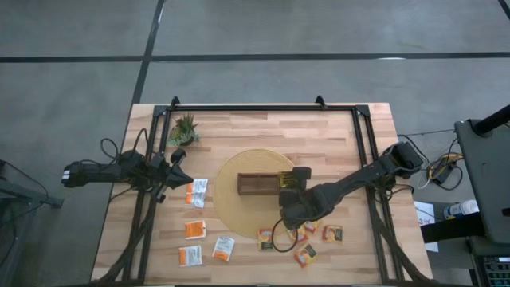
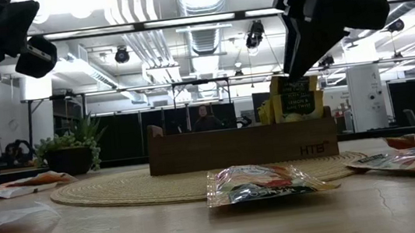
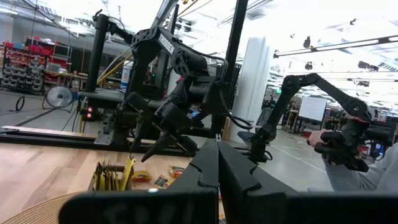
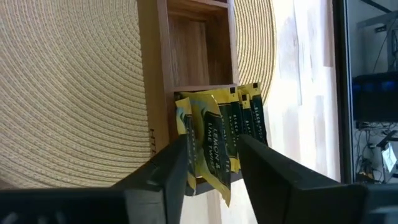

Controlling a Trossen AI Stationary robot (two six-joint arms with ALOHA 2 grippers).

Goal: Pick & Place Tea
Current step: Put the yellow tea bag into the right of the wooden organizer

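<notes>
Placing step: at frame centre, the right gripper [image 4: 211, 163] stands parted around a yellow sachet [image 4: 208, 146] in the tray [image 4: 198, 37], seemingly released; next, lift clear.

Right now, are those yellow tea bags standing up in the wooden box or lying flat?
Standing up. The yellow tea bags sit on edge in one end section of the wooden box, tops poking above its rim.

Looks like a big robotics lab or industrial workshop; exposed ceiling ducts [image 2: 203, 7], concrete floor [image 1: 319, 28], more robot arms [image 3: 311, 93] on frames behind.
</notes>
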